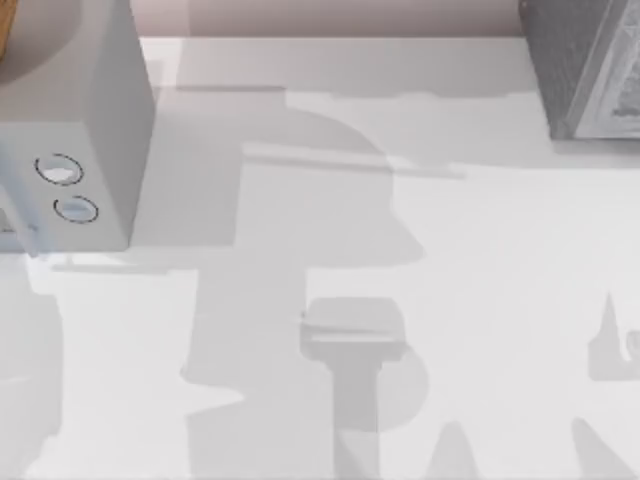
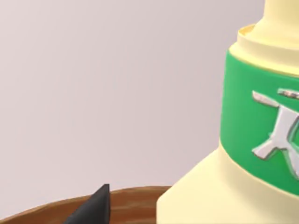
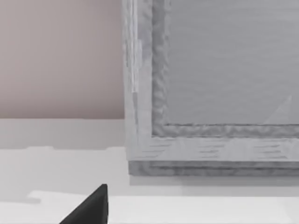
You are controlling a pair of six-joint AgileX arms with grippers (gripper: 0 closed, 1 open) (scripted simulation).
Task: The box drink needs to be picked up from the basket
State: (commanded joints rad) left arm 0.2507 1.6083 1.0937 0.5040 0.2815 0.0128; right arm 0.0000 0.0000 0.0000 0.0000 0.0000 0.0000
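The box drink [image 2: 243, 140] is a cream carton with a green band and pale lettering. It stands close in the left wrist view, inside the brown wooden rim of the basket [image 2: 135, 198]. A dark tip of my left gripper [image 2: 93, 207] shows low in that view, beside the carton and just above the rim. It does not touch the carton. A sliver of brown wood [image 1: 3, 30] sits at the far left corner of the top view. A dark tip of my right gripper [image 3: 91, 207] hovers over the white table, short of a grey box [image 3: 215, 93].
A grey block with two ringed circles [image 1: 70, 130] rises at the left of the top view. The textured grey box [image 1: 590, 70] stands at the far right. Shadows of the arms lie across the white table [image 1: 480, 260].
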